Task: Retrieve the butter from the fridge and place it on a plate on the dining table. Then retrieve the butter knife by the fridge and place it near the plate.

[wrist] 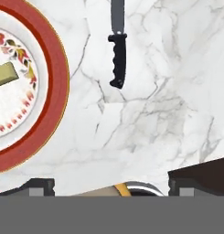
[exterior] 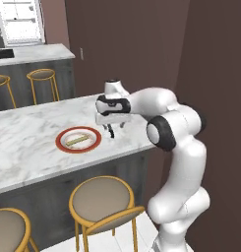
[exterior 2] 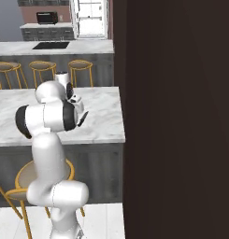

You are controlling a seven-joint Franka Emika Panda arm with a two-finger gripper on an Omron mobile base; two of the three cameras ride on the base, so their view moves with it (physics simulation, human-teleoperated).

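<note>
Now we are looking at the butter knife lying flat on the marble desk in the upper middle of the hand view, its black ridged handle pointing down the frame and its grey blade running off the top edge. It is lying just beside the plate, apart from the red-orange rim, which is curving through the left side of that view. On the plate's white centre, the butter is showing as a pale yellow stick at the left edge.

In the left base view, we are seeing the plate sitting in the middle of the frame on the long marble desk, with the butter lying across it. The tool is hanging just right of the plate, above the desk, released, with its fingers spread and nothing between them. In the right base view, the tool is partly hiding behind the arm's elbow at centre left.

Gold-legged stools are standing along the near side of the desk in the lower part of the left base view.
</note>
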